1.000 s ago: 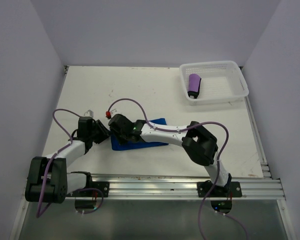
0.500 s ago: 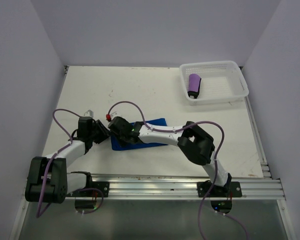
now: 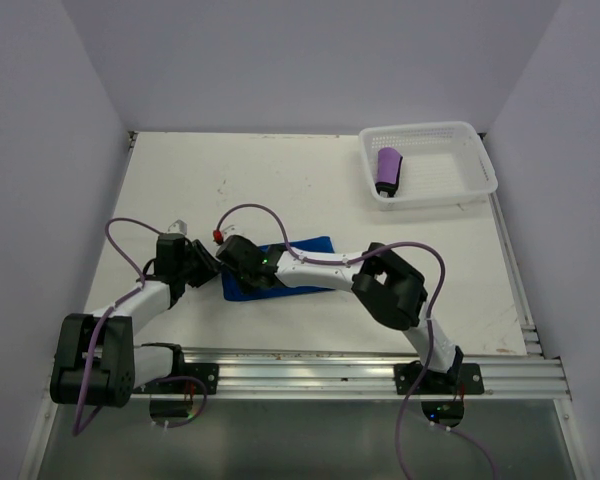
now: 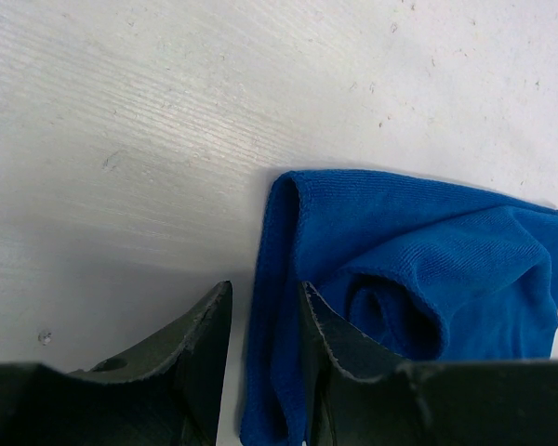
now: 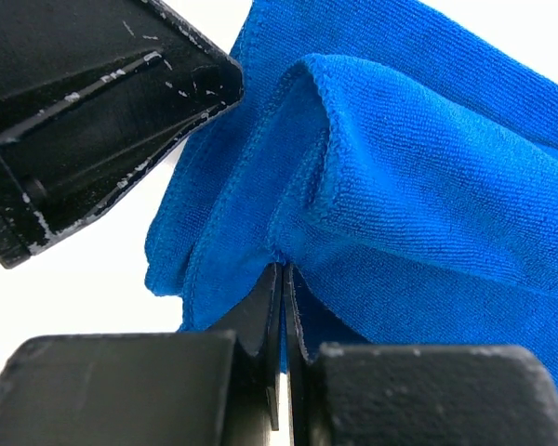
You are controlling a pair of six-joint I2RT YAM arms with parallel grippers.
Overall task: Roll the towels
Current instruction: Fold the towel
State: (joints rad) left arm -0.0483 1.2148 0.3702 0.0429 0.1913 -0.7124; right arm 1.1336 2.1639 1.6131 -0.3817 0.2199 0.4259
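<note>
The blue towel (image 3: 313,245) lies bunched on the table left of centre, mostly under my right arm. My right gripper (image 5: 281,269) is shut on a raised fold of the blue towel (image 5: 428,186). My left gripper (image 4: 265,288) sits at the left end of the blue towel (image 4: 418,242). Its jaws stand apart astride the folded edge, with a strip of bare table between the left finger and the cloth. In the top view the left gripper (image 3: 208,265) and the right gripper (image 3: 236,262) meet there. The purple towel (image 3: 388,170) lies rolled in the basket.
The white mesh basket (image 3: 435,196) stands at the table's far right corner. The left gripper's black finger (image 5: 102,102) fills the upper left of the right wrist view. A purple cable (image 3: 265,206) loops above the towel. A metal rail (image 3: 330,368) runs along the near edge.
My right gripper has closed on a fold of the blue towel and its arm has eased slightly down. The left arm has not moved.
</note>
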